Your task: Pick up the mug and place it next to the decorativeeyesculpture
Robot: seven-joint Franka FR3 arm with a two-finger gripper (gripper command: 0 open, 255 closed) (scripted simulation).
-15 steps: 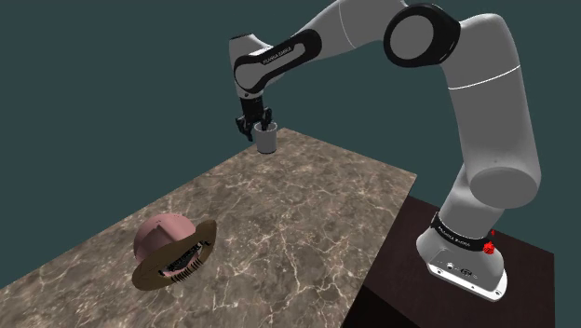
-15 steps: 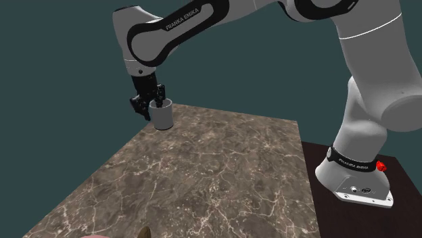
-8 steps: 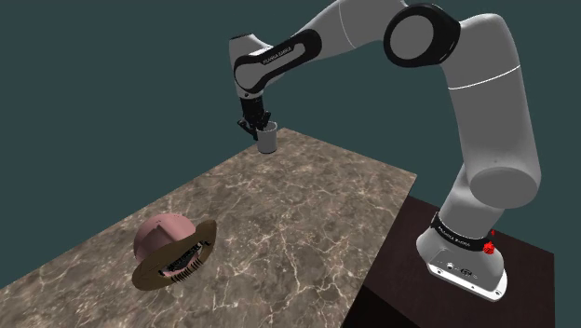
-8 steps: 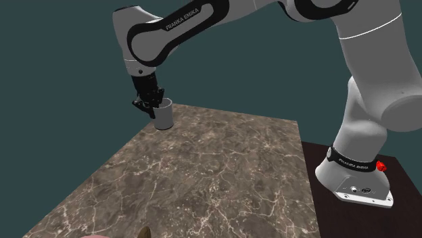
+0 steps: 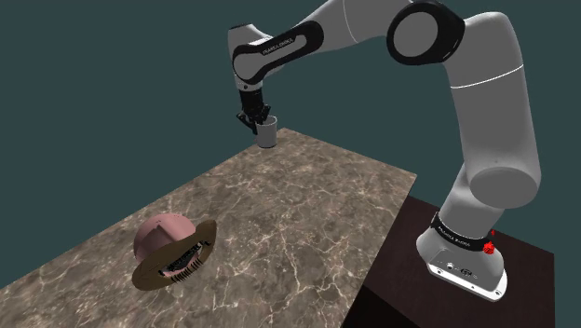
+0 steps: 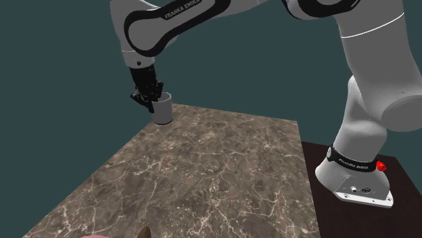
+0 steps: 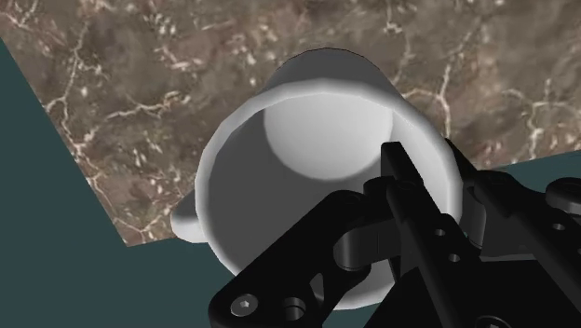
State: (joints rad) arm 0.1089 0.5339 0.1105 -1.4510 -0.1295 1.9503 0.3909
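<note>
- One mug [image 5: 268, 135], pale grey, upright at the far corner of the counter [image 5: 307, 210]; whether its base clears the stone is unclear.
- One gripper [image 5: 255, 122], clenched on the mug's wall, one finger inside the rim, one outside.
- One hat [image 5: 172, 250], pink dome on a tan brim, at the counter's near end, well apart.
- Step in hand, by my reading: the pick-up.
- Next move calls for a clean lift, a carry along the counter, and a set-down just beside the hat.

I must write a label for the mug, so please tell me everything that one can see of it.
The mug is plain light grey, open-topped and empty, with a small handle on its side. It is roughly upright over the far corner of the brown marble-look table. The black gripper is shut on its wall, one finger inside, one outside. Whether its base touches the table is unclear.
</note>
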